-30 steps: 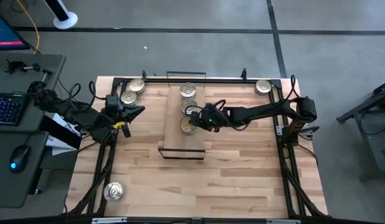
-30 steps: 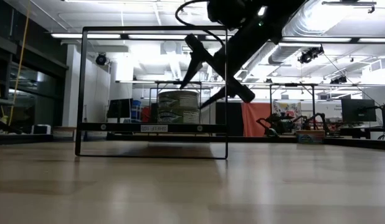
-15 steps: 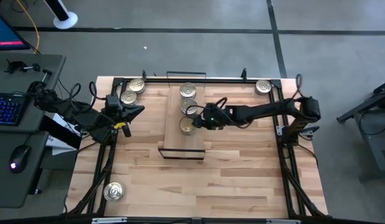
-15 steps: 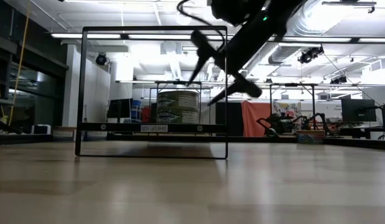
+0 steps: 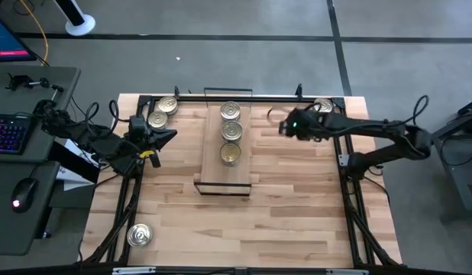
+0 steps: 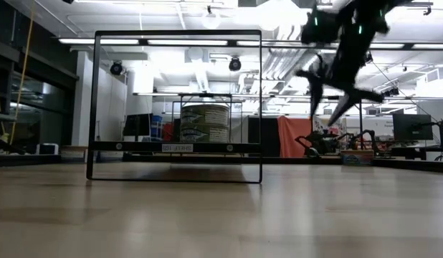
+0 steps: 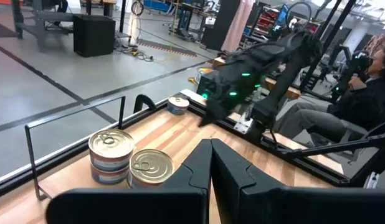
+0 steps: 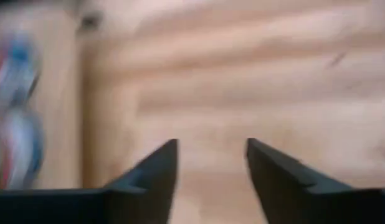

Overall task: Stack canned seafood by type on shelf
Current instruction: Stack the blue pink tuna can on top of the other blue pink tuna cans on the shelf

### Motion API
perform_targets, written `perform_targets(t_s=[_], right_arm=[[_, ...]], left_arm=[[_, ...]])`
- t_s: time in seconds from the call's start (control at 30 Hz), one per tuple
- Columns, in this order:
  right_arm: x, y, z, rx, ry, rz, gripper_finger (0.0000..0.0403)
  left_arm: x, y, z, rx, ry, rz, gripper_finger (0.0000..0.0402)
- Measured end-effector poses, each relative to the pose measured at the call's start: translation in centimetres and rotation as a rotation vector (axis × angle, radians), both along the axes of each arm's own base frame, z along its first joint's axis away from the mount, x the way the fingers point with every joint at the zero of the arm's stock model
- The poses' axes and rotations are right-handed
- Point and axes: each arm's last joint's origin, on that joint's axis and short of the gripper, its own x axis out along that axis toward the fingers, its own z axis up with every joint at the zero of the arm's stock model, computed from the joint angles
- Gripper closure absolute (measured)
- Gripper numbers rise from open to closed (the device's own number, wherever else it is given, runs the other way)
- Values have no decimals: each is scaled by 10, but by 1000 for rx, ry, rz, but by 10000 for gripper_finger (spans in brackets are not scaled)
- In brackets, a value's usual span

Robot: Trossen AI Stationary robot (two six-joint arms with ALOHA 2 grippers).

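Here, at the far left of the high view, a side desk (image 5: 37,137) carries a keyboard (image 5: 8,131) and a mouse (image 5: 21,201), just off the wooden counter (image 5: 297,206). One tin (image 5: 139,235) sits alone near the counter's front left corner. The left gripper (image 5: 166,136) waits by the left edge, its fingers (image 7: 208,165) pressed together with nothing between them. Just behind it, in the back left corner, stand two tins (image 5: 163,111); the left wrist view shows a stack of two on the shelf with a red and blue label (image 7: 109,163), but the writing cannot be read.

The shelf (image 5: 225,172) lies in the middle of the counter, running from back to front, with three tins (image 5: 231,132) in a row along its back half. From table height, tins (image 6: 204,123) show stacked behind the shelf's black frame (image 6: 177,106), and a small white label (image 6: 178,147) sits on the lower bar; its text is too small to read.

To the right of the shelf, the right gripper (image 5: 284,126) hangs above bare wood, well clear of the row, its fingers (image 8: 152,171) spread apart and empty. Another tin (image 5: 323,106) stands in the back right corner, just behind that arm. In the left wrist view a seated person (image 7: 361,93) shows beyond the counter's right side.
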Motion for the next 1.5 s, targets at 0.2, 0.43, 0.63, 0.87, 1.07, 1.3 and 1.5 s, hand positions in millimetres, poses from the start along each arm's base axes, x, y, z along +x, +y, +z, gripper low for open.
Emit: perform_targets(t_s=[0.2, 0.43, 0.63, 0.87, 1.07, 1.3, 1.5], right_arm=[[-24, -53, -21, -206, 3, -251, 386], [-35, -93, -21, -350, 228, -482, 398], [-46, -117, -41, -351, 399, -594, 401], [-57, -135, -68, -248, 486, -588, 402], [-57, -139, -81, -203, 538, -549, 403], [-39, -122, -80, -129, 583, -252, 403], [-13, -71, -75, -48, 692, 134, 403]], left_arm=[[0, 0, 1, -26, -19, 7, 401], [1, 1, 1, -61, -51, 58, 401], [1, 1, 2, -55, -54, 67, 401], [1, 1, 2, 49, 0, 68, 401], [1, 1, 2, 114, 35, 62, 401], [1, 1, 2, 109, 32, 62, 402], [6, -3, -5, 84, 83, -30, 402]])
